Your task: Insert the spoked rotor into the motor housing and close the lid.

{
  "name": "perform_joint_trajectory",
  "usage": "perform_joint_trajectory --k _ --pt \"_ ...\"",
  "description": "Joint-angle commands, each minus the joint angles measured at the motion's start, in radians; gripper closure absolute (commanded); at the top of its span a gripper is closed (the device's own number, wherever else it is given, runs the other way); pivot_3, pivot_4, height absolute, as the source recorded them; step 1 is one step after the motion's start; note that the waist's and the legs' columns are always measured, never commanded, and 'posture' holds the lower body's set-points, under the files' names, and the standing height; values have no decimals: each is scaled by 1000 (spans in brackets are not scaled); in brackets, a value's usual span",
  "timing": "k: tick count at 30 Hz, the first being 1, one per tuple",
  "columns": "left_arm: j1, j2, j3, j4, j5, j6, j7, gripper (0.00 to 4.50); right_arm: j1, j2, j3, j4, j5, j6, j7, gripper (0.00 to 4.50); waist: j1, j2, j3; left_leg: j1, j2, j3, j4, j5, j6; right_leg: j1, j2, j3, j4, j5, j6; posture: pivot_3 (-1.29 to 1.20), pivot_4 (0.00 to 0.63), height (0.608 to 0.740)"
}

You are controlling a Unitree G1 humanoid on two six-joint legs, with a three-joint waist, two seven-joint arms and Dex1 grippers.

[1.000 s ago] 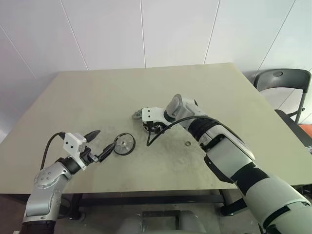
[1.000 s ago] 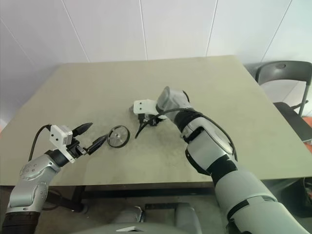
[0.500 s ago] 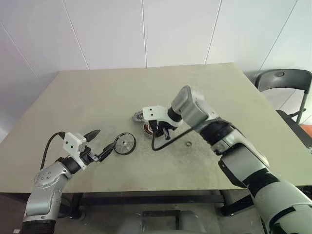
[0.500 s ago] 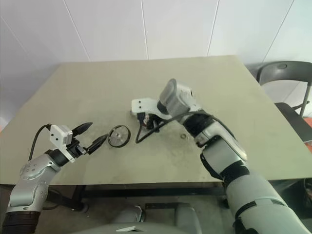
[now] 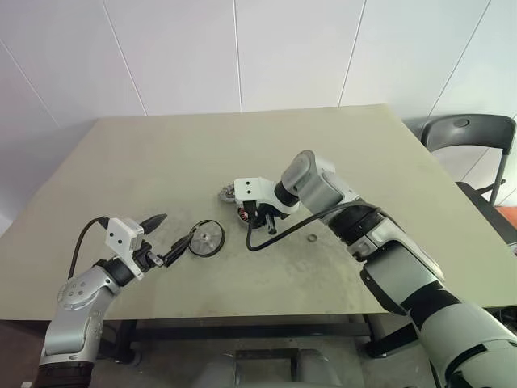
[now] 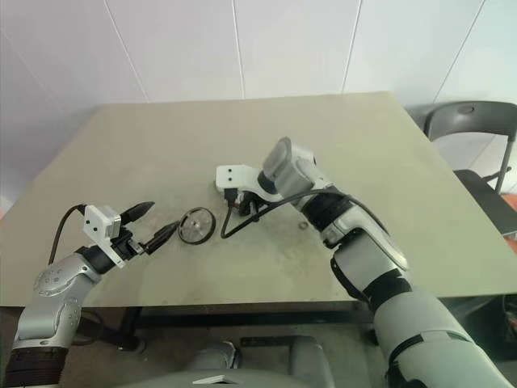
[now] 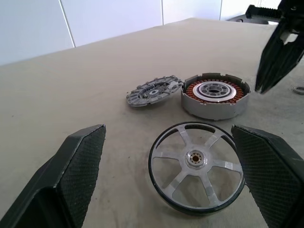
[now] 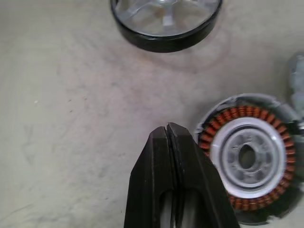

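The spoked rotor [image 7: 196, 160], black-rimmed with silver spokes, is tilted up between the wide-open fingers of my left gripper [image 7: 168, 130], one of which touches its rim. Just beyond it sits the motor housing [image 7: 213, 94] with its copper windings facing up. The grey slotted lid [image 7: 153, 92] lies beside the housing, tilted against it. My right gripper [image 8: 167, 128] hovers shut and empty just above the table, next to the housing [image 8: 247, 156] on the side toward me. From the head, the right gripper [image 5: 260, 223] partly covers the housing [image 5: 243, 215].
A small metal ring [image 5: 311, 238] lies on the table to the right of the housing. The tan table [image 5: 161, 153] stretches bare on the far side and to both sides. A dark chair [image 5: 468, 133] stands off its right edge.
My right gripper has lifted and drawn back from on top of the housing, uncovering it, and its fingers have come together. Left gripper, rotor and lid have stayed put.
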Motion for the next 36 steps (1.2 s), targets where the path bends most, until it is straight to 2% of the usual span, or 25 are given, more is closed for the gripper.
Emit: perform_joint_trajectory --k 1,10,11,20,36 --pt "-5 9 16 -26 -2 -13 2 0 -54 16 -9 43 1 -56 -6 3260 -1 0 0 0 0 0 0 0 0 0 0 0 0 0 0 0 0 740" --pt "-2 6 15 -29 -4 -13 6 0 -132 83 10 232 -41 -184 -62 204 -3 0 0 0 0 0 -1 0 0 -1 1 0 1 0 0 0 0 740" --pt "-2 6 15 -29 -3 -14 6 0 -140 91 15 256 -51 -195 -69 15 -3 0 0 0 0 0 -1 0 0 -1 1 0 1 0 0 0 0 740" --pt "-1 2 13 -33 0 -17 15 0 -184 149 8 429 -100 -234 -132 15 -3 0 0 0 0 0 -1 0 0 -2 1 0 1 0 0 0 0 740" --pt "-4 2 11 -36 -1 -16 18 0 -156 166 1 491 -138 -250 -140 15 -4 0 0 0 0 0 -1 0 -1 -4 1 1 5 0 0 0 0 740"
